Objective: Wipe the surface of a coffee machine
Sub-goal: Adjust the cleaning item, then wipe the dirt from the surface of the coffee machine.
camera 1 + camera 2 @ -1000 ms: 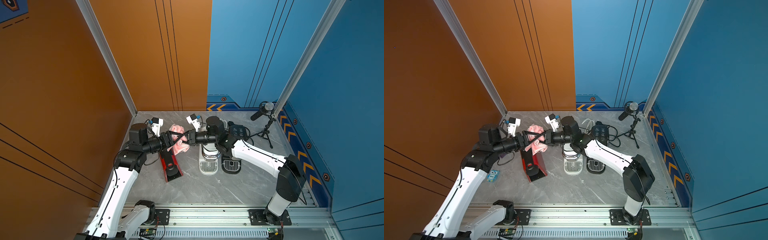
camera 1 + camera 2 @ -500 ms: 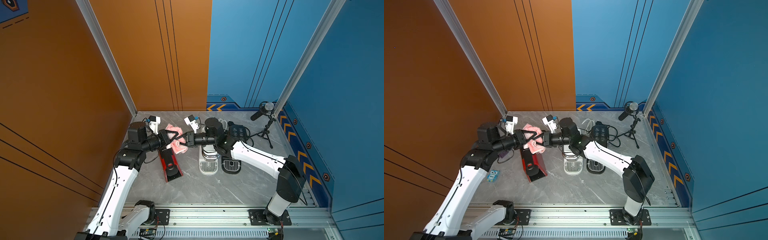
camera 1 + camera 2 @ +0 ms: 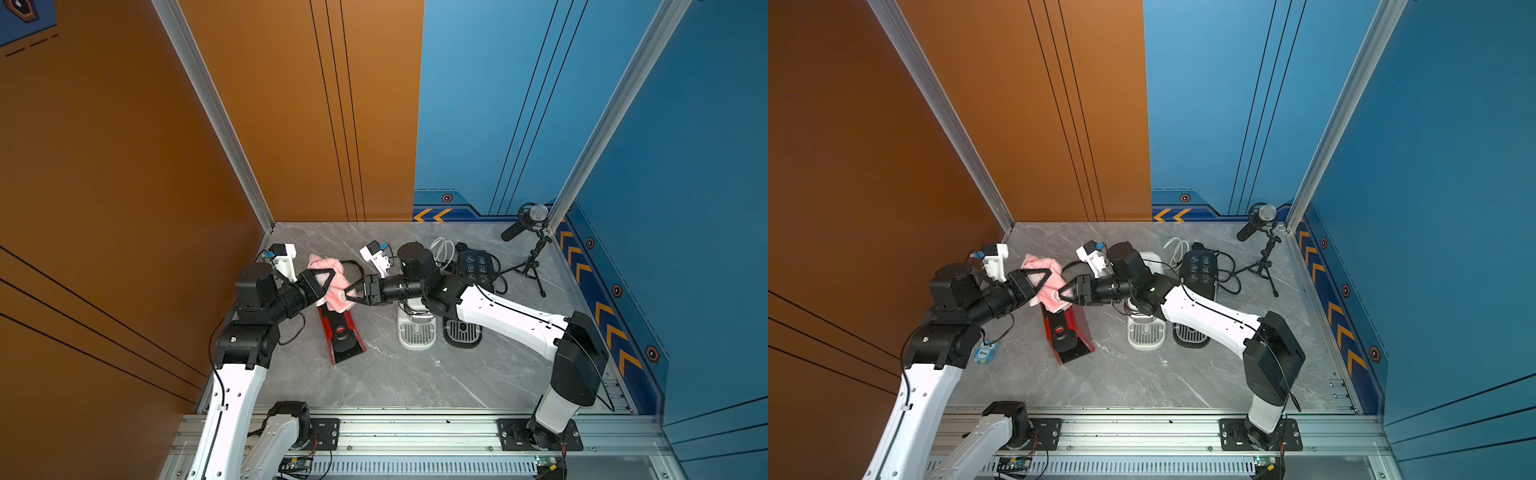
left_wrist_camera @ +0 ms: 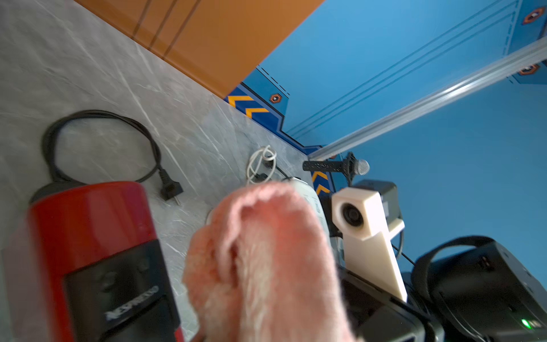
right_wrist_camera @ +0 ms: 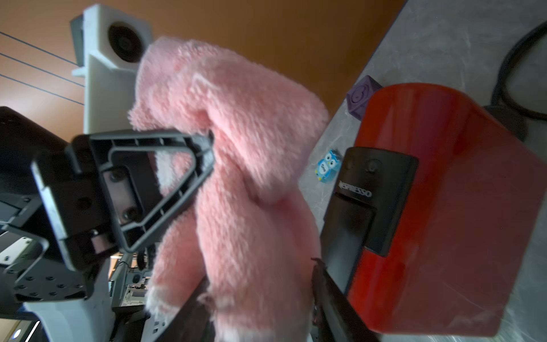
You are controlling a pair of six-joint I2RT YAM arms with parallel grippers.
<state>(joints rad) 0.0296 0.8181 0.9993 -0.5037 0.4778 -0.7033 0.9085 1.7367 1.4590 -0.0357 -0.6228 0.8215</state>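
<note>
A fluffy pink cloth (image 3: pixel 332 272) (image 3: pixel 1042 266) hangs in the air above the back end of a red coffee machine (image 3: pixel 341 332) (image 5: pixel 444 192). My left gripper (image 3: pixel 330 284) (image 3: pixel 1045 280) is shut on the cloth's middle; one of its triangular fingers (image 5: pixel 189 165) presses into the pile. My right gripper (image 3: pixel 351 296) (image 5: pixel 260 281) faces it from the other side, open, with its two fingers spread on either side of the cloth's lower end. In the left wrist view the cloth (image 4: pixel 266 260) covers my left jaws. The red machine (image 4: pixel 88 251) shows a black front panel.
A white coffee machine (image 3: pixel 417 330) and a black one (image 3: pixel 464 328) stand right of the red one, under my right arm. A microphone on a tripod (image 3: pixel 530 237) is at the back right. A black cable (image 4: pixel 97 139), a purple cube (image 5: pixel 361 97) and a blue owl toy (image 3: pixel 983 353) lie on the table.
My left gripper has closed on the pink cloth. My right gripper, shut on the cloth a second ago, has spread its jaws. My left gripper drifted slightly left.
</note>
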